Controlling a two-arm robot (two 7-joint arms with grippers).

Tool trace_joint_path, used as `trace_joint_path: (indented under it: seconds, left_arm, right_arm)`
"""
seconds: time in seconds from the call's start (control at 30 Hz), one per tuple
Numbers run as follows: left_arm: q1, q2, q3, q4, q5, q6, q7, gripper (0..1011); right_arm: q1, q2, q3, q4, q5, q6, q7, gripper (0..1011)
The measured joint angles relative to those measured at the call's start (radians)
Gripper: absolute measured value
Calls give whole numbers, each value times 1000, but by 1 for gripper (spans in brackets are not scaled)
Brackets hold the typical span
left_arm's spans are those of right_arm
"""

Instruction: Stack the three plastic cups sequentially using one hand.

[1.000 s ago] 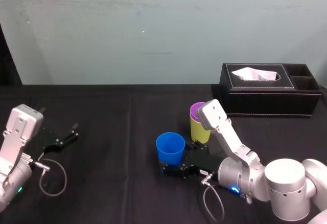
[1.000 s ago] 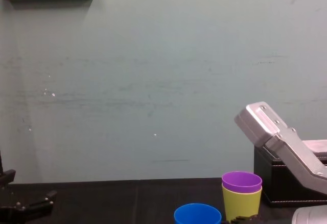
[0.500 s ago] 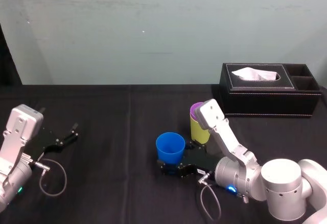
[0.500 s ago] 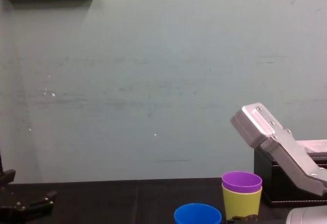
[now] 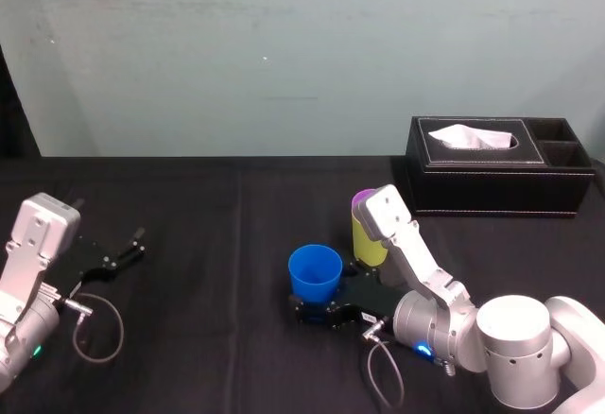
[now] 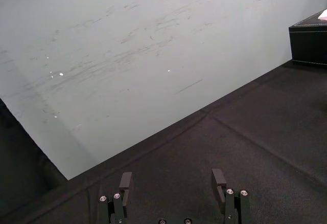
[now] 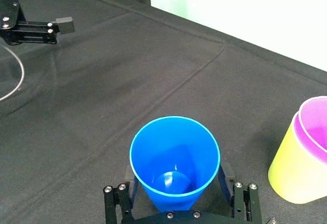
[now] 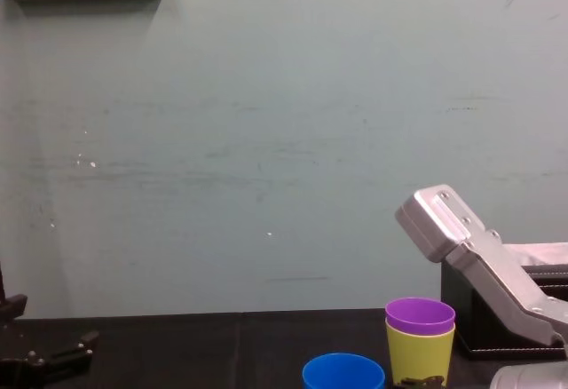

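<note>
The blue cup (image 5: pixel 315 272) stands upright on the black table (image 5: pixel 208 234), mouth up. My right gripper (image 5: pixel 315 307) is low around its base, open, with one finger (image 7: pixel 127 175) on each side of the blue cup (image 7: pixel 174 155). Just behind and to the right stands the yellow-green cup (image 5: pixel 371 239) with the purple cup (image 5: pixel 362 205) nested in it, partly hidden by my right arm. The chest view shows the blue cup (image 8: pixel 343 372), the purple cup (image 8: pixel 420 314) and the yellow-green cup (image 8: pixel 419 353). My left gripper (image 5: pixel 106 261) rests open and parked at the far left.
A black tissue box (image 5: pixel 501 182) sits at the back right, close behind the nested cups. A loose cable (image 5: pixel 95 334) loops by my left arm. Black cloth lies between the blue cup and the left gripper (image 6: pixel 172 182).
My right arm has edged slightly left and lower, closing in on the blue cup. The cups and the left arm have not moved.
</note>
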Motion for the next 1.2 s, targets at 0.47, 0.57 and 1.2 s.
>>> trace_joint_path:
  seconds: [0.47,0.57,1.2]
  left_arm:
    - [0,0,0,0,0,0,0,1000]
    - [0,0,0,0,0,0,0,1000]
    - [0,0,0,0,0,0,0,1000]
  right_arm:
    - [2,-19,5,16,-6,-15,-2,1002]
    - [1,-25,7,22,-6,-21,-4,1002]
    - [3,-34,11,36,-8,-29,-5,1002]
